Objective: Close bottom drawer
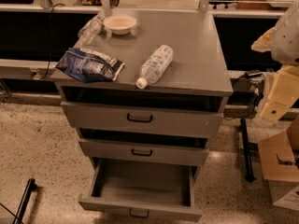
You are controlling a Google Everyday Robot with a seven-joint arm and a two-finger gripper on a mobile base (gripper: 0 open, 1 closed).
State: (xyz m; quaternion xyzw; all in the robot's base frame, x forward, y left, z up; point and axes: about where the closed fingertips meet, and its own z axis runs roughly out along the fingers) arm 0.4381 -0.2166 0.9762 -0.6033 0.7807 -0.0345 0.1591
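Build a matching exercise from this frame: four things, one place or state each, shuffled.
1. low grey bottom drawer with black bar handle
2. clear plastic bottle with white cap
3. shallow white bowl
4. pale robot tool

a. at the right edge, beside the grey cabinet
b. pulled out, bare inside
c. lying on its side near the cabinet top's front edge
d. at the back of the cabinet top

Pairs: 1-b, 2-c, 3-d, 4-a.

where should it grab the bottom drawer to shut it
Take the black bar handle centred on the bottom drawer front, coming straight from the front: the drawer stands pulled out, the bar lies level. The gripper is at the right edge, away from it.
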